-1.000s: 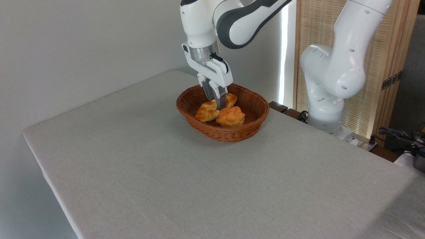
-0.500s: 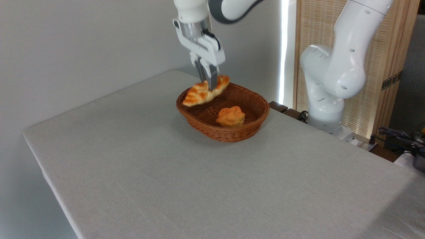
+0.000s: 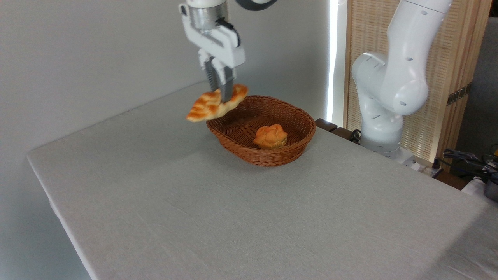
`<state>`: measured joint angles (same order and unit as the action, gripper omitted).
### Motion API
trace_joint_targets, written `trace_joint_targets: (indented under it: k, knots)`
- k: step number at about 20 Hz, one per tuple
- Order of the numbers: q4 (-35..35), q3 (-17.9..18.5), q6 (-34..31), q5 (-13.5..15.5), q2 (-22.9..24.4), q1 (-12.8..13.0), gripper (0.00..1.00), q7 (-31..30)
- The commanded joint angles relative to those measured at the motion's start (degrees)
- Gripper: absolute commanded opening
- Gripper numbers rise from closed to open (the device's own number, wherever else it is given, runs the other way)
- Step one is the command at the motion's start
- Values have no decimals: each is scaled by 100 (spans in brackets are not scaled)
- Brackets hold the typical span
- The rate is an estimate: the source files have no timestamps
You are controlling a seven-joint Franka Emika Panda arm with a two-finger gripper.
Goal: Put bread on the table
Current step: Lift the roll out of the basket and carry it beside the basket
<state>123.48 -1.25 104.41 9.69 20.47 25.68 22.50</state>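
jaws clamped on the bread, pinched near its middle, left end tilted down. held in the air above the left rim of the wicker basket, clear of the worktop. small round bun inside the basket.

No text, label, brand, number or sign can be read anywhere in the view.
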Motion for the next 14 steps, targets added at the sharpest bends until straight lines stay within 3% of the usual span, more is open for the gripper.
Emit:
trace_joint_targets:
  k: [1, 4, 8, 12, 14]
  knots:
    - [-457, 449, 866, -380, -789, 60, 37, 464]
    - [-457, 617, 1808, -397, -1219, 60, 45, 860]
    - [-448, 609, 2336, -406, -1676, 60, 53, 949]
    - [-448, 538, 2953, -406, -2152, 60, 100, 914]
    - [-457, 538, 2953, -406, -2170, 60, 100, 914]
